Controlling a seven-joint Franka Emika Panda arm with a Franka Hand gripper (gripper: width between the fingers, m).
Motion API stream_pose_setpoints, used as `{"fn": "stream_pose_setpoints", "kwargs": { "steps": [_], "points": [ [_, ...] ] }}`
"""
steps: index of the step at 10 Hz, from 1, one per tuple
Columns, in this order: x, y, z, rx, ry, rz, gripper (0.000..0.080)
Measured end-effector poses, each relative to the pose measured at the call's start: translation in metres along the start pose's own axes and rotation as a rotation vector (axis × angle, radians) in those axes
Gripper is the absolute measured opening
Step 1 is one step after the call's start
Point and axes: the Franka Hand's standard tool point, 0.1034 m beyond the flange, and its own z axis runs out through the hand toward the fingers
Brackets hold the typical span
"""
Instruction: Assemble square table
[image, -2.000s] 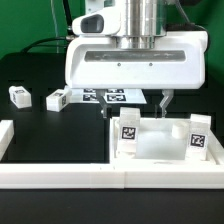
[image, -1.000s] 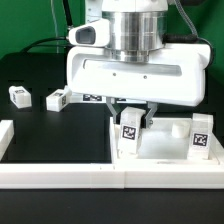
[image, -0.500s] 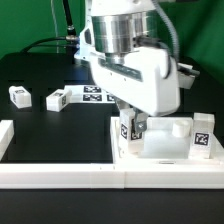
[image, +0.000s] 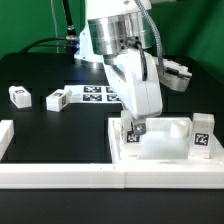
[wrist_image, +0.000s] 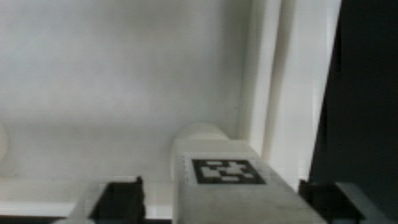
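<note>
The white square table top (image: 165, 146) lies at the exterior view's lower right, against the white border bars. One tagged white leg (image: 131, 136) stands in its near left corner and another leg (image: 201, 136) in its right corner. My gripper (image: 134, 127) reaches down over the left leg, turned at an angle, and is partly open around it. In the wrist view the leg (wrist_image: 228, 168) is between my two dark fingers (wrist_image: 121, 200), with the top's floor (wrist_image: 125, 90) and rim (wrist_image: 270, 70) behind it.
Two loose tagged legs (image: 18, 95) (image: 57, 99) lie on the black table at the exterior view's left. The marker board (image: 98, 95) lies behind the arm. White border bars run along the front (image: 100, 176) and the left edge (image: 5, 135).
My gripper has stayed over the left leg and has turned about its vertical axis. The other parts have not moved.
</note>
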Motion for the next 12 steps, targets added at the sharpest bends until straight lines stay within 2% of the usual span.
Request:
{"fn": "stream_pose_setpoints", "kwargs": {
  "steps": [1,2,6,8,10,11,12],
  "points": [
    [0.0011,-0.0034,-0.0009,0.014,0.020,-0.167,0.0551],
    [-0.0001,-0.0064,-0.0007,0.027,0.044,-0.437,0.0634],
    [0.0013,-0.0060,-0.0007,0.015,0.055,-0.740,0.0649],
    [0.0035,-0.0080,-0.0035,-0.040,0.090,-1.188,0.0649],
    [-0.0017,-0.0029,0.0010,-0.107,0.063,-1.389,0.0649],
    [-0.0013,-0.0030,0.0012,-0.104,0.063,-1.360,0.0649],
    [-0.0010,-0.0028,0.0013,-0.104,0.063,-1.356,0.0522]
  ]
}}
